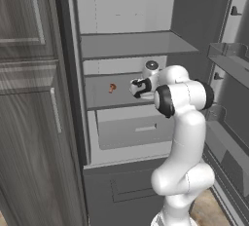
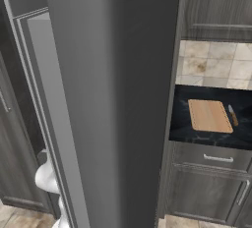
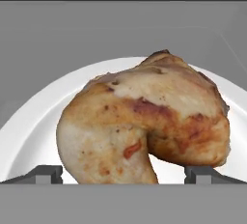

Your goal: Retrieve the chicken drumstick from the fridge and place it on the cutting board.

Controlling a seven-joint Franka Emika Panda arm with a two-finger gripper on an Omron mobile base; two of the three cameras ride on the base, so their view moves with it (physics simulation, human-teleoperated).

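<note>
The chicken drumstick [image 3: 144, 121], golden-brown with reddish patches, lies on a round white plate [image 3: 29, 136] close in front of the hand. My gripper [image 3: 123, 175] is open. Its two fingertips [image 3: 48, 174] stand wide on either side of the drumstick's near end, apart from the meat. In the left base view the gripper [image 1: 141, 87] reaches into the open fridge [image 1: 126, 45] at the middle shelf. The light tan cutting board [image 2: 209, 115] lies on the dark counter to the right of the fridge.
A small reddish-orange lump [image 1: 112, 88] sits on the same shelf, left of the hand. The open fridge door with bins [image 1: 228, 59] stands to the arm's right. A knife [image 2: 233, 115] lies beside the board. Dark wood cabinets [image 1: 29, 122] flank the fridge.
</note>
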